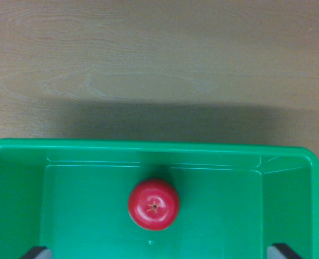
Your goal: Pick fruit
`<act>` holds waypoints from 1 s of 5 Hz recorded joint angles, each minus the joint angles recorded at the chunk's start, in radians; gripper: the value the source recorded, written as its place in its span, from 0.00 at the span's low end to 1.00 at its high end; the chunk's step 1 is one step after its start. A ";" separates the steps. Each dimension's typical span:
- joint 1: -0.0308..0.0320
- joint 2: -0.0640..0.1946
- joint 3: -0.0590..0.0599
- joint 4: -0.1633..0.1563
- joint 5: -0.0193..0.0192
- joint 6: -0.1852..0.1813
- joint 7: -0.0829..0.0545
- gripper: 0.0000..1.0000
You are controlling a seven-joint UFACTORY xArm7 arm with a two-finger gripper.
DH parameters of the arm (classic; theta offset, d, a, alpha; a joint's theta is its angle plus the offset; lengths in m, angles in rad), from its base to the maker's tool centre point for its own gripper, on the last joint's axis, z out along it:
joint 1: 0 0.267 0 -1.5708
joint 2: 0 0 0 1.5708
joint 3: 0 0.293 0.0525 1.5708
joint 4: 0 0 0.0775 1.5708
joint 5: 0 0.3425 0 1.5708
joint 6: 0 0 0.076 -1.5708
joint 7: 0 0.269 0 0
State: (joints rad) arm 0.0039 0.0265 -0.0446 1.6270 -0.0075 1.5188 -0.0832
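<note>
Light wood-grain tabletop (159, 59) filled the whole upper half of the frame, with a wide soft shadow lying across it just above the bin's rim. Below that sat a bright green plastic bin (19, 178), taking up the lower half and cut off by the bottom edge. Its far wall ran straight across the middle of the frame and the side walls showed at the lower left and lower right.

Inside, a round red fruit (153, 204) rested on the bin floor, a bit left of center, close to the far wall but not touching it. Looked like a tomato or apple with a small brownish stem spot facing up.

Two dark claw (159, 253) tips poked in at the bottom corners, set wide apart, so spread and holding nothing.
</note>
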 joint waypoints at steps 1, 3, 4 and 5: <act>-0.0001 0.003 0.000 -0.004 0.0000 -0.006 -0.001 0.00; -0.0003 0.009 0.000 -0.015 -0.0002 -0.019 -0.003 0.00; -0.0003 0.009 0.000 -0.015 -0.0002 -0.019 -0.003 0.00; -0.0006 0.018 0.001 -0.030 -0.0003 -0.038 -0.005 0.00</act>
State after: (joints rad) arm 0.0033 0.0445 -0.0440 1.5967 -0.0078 1.4803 -0.0887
